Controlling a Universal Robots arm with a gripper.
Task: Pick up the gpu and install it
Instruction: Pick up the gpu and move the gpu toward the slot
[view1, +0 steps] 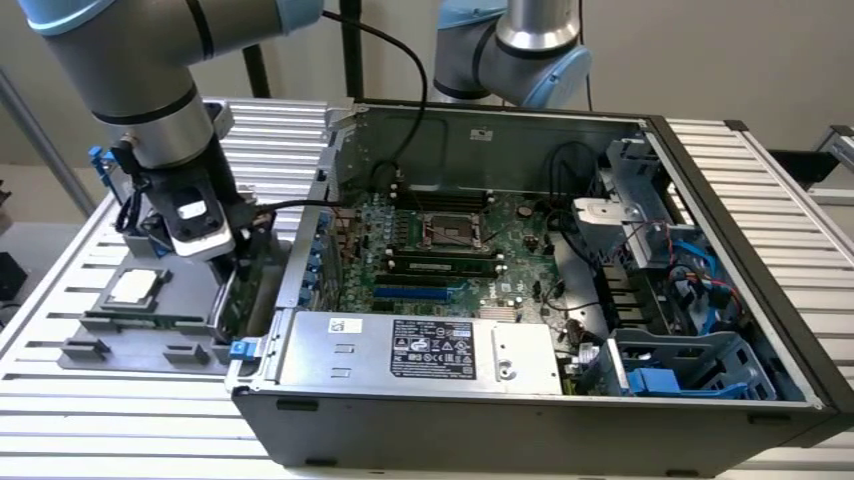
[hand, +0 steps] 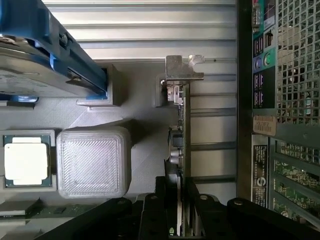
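Note:
The gpu (hand: 181, 130) stands on edge in the grey holder tray (hand: 145, 150), seen edge-on with its silver end bracket (hand: 182, 70) at the far end. My gripper (hand: 177, 210) straddles the card's near end, with a black finger (hand: 161, 200) pressed against each face, shut on it. In the exterior view the gripper (view1: 244, 262) is low between the tray and the computer case's outer wall, and the gpu (view1: 240, 295) shows as a thin dark upright board below it.
The open computer case (view1: 534, 400) lies just beside the card, its back panel (hand: 280, 100) close by. The tray also holds a processor (hand: 26, 160), a grey block (hand: 94, 161) and a blue-framed hard drive (hand: 45, 60). A second arm (view1: 514, 50) stands behind the case.

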